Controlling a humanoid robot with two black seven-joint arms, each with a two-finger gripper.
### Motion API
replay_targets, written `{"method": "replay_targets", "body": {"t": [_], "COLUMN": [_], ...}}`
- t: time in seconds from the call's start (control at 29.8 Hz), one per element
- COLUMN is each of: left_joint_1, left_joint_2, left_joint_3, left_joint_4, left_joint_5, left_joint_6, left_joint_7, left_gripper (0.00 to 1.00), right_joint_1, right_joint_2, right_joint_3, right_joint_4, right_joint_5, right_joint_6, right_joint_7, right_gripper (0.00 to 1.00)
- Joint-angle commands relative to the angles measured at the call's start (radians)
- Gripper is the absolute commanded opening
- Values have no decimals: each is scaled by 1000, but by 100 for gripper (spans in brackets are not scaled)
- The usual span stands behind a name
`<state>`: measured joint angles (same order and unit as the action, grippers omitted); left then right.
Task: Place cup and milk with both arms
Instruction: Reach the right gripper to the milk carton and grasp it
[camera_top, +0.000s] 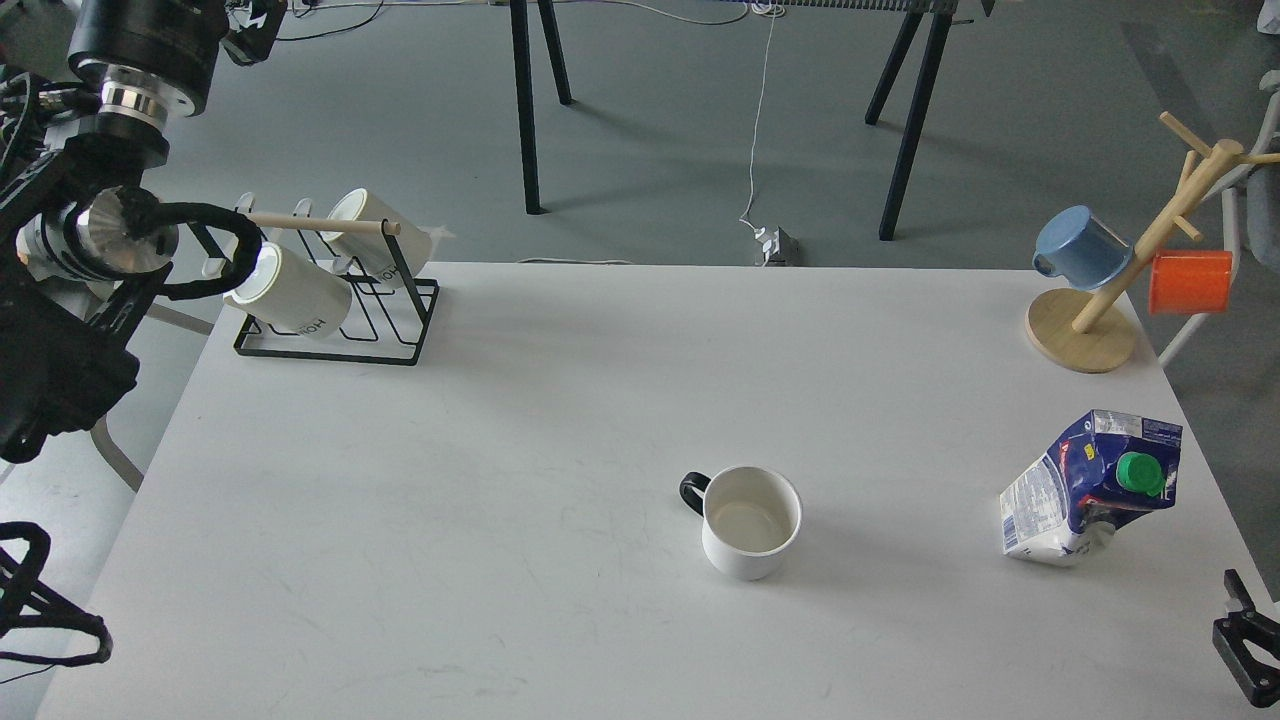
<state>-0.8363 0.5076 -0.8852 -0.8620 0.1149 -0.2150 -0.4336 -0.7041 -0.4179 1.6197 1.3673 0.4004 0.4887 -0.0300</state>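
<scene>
I saw the cup (751, 521) upright at six o'clock, milk (1092, 488) at four; couldn't tell either gripper's state: left hidden, right gripper (1245, 640) only partly visible

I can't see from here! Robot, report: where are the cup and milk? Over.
Right end effector low at the table's right corner, off both. Cup upright, center. Milk standing right. Nothing between them.

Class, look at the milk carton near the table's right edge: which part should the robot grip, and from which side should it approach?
Probably the flat side panels of the carton, below the green cap, coming from the right, where it stands upright near the table edge. The sloped top and cap offer no parallel faces.
</scene>
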Motion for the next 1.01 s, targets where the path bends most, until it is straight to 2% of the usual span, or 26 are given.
{"method": "replay_targets", "body": {"t": [0.0,0.2,0.44,0.64,0.97], "left_joint_1": [80,137,135,137,135], "left_joint_2": [2,8,26,37,37], "left_joint_3": [-90,-93,-95,-93,-92], "left_joint_4": [6,15,14,15,14], "left_joint_5": [0,2,2,5,5], "left_joint_6": [-27,-27,-9,0,2], "left_joint_7": [4,6,7,12,26], "left_gripper": [100,100,100,100,100], "right_joint_1": [-22,35,142,190,192], "right_joint_2": [44,105,140,252,240], "right_joint_3": [-75,-148,-218,-228,-162], "right_joint_4": [-2,4,-8,-37,-31], "right_joint_5": [-6,-11,-23,-67,-74], "right_joint_6": [0,0,0,0,0], "right_joint_7": [1,1,2,4,4], "right_gripper": [99,99,99,99,99]}}
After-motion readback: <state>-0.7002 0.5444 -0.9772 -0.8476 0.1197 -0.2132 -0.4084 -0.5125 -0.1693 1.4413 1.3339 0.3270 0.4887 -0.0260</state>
